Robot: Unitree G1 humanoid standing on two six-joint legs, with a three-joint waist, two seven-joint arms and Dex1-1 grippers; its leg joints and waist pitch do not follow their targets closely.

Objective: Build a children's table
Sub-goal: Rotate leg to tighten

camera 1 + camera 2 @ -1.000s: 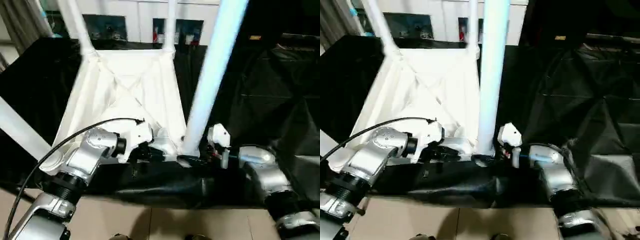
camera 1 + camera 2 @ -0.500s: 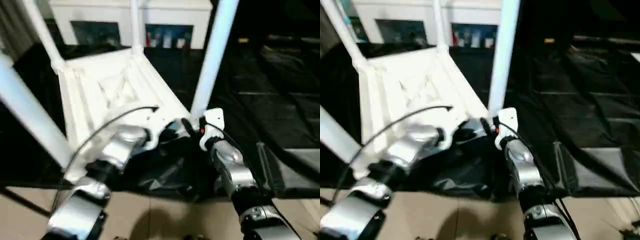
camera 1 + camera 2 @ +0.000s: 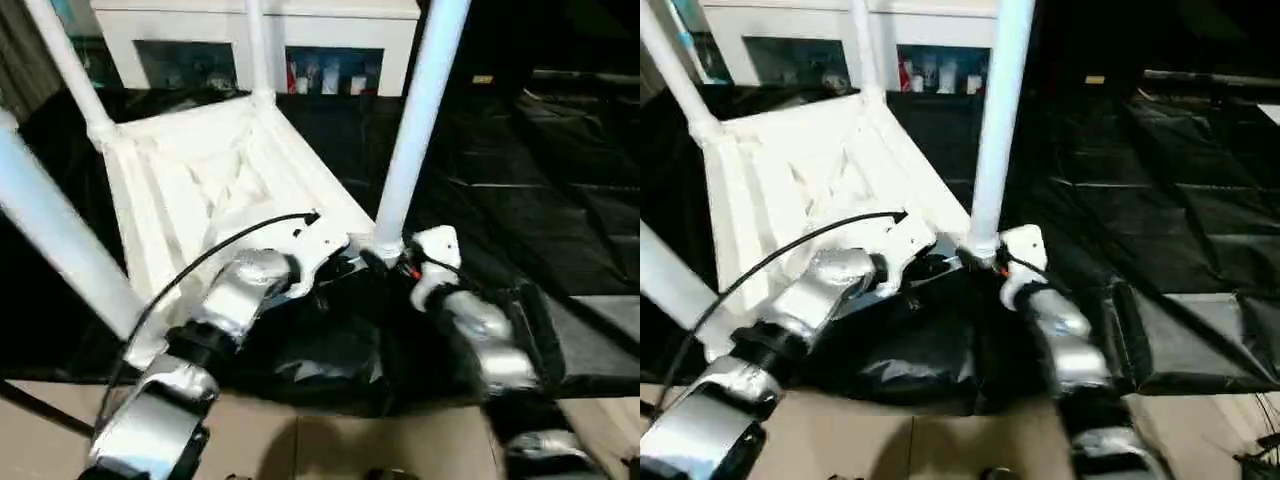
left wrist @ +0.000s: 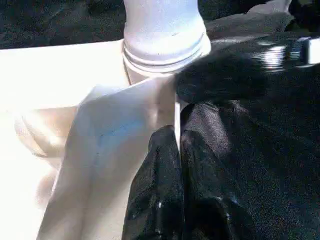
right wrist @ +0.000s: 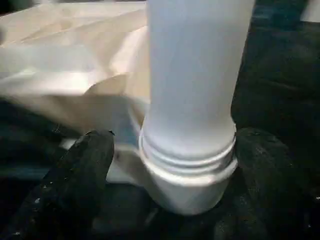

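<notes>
Upturned table top [image 3: 215,190] on black sheeting [image 3: 520,180], four legs standing in its corner sockets.

The near leg [image 3: 412,120] rises from the socket [image 5: 187,182] at the top's near right corner. The right gripper [image 5: 172,195] sits at that leg's base, its two fingers [image 5: 82,175] spread wide, one on each side of the socket and not pressed on it. The left gripper [image 4: 179,165] lies just left of the same leg, its fingers pressed together on the thin edge of the top's rim [image 4: 176,125]. Another leg [image 3: 55,235] leans up from the top's near left corner; two more legs [image 3: 255,50] stand at its far corners. Beyond the top stands a white cabinet [image 3: 255,40].
</notes>
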